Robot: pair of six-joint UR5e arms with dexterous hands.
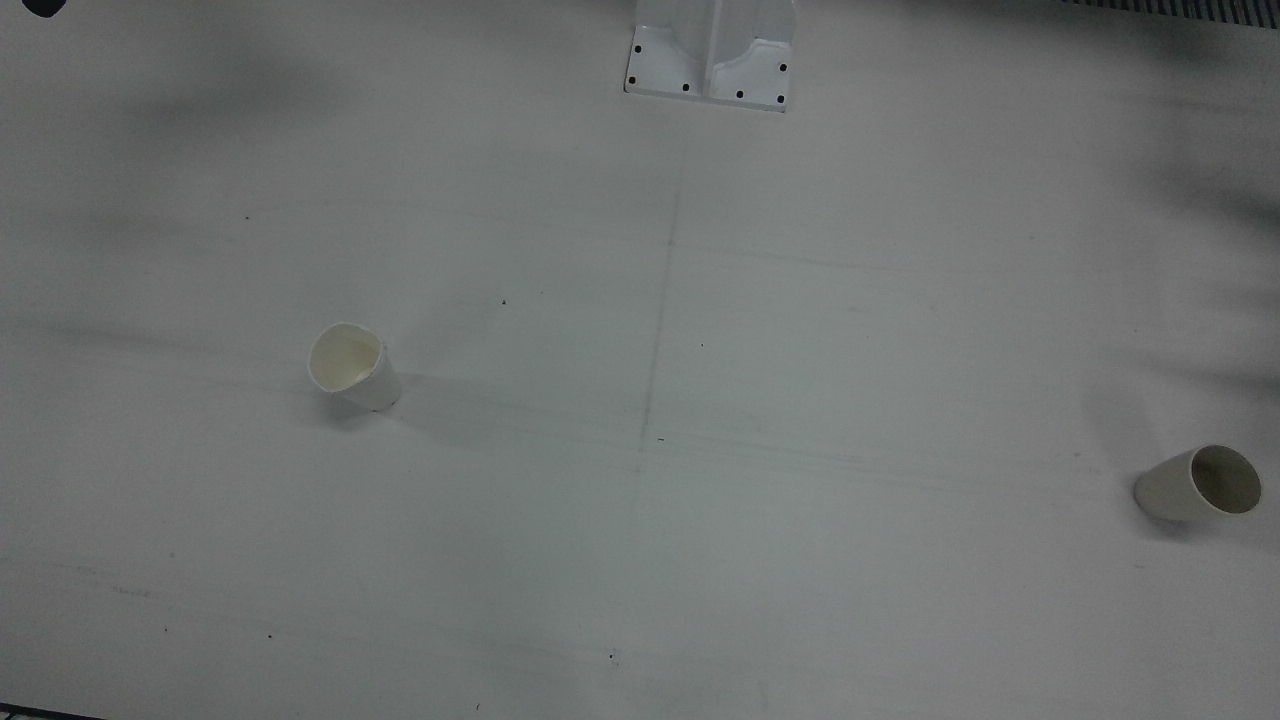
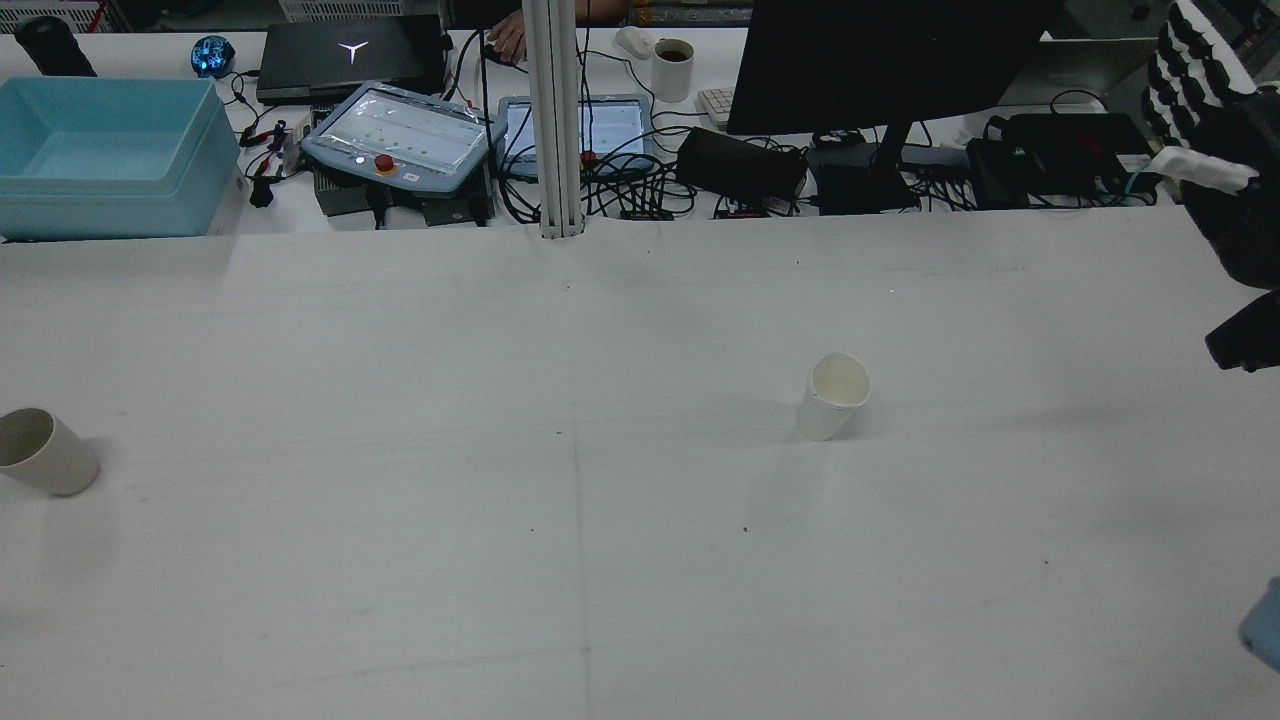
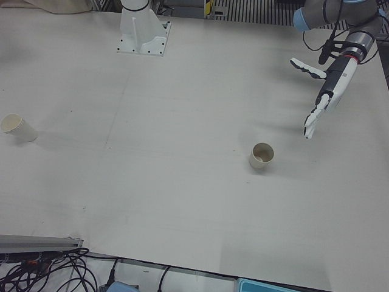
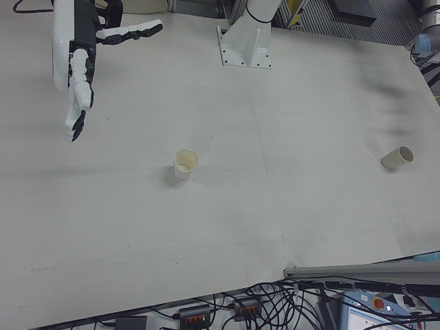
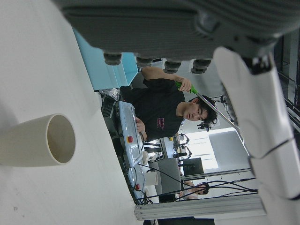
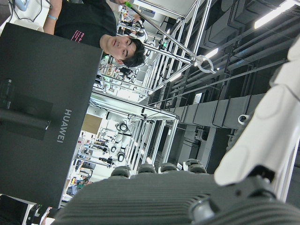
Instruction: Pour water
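Fingers (image 4: pixel 75 103) of both hands are spread, holding nothing; either light paper cup (image 4: pixel 185 164) below could tip if nudged.

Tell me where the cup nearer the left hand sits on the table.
In the left-front view the cup stands upright on the white table at right of centre, just below and left of the open left hand; the other cup stands far across the table.
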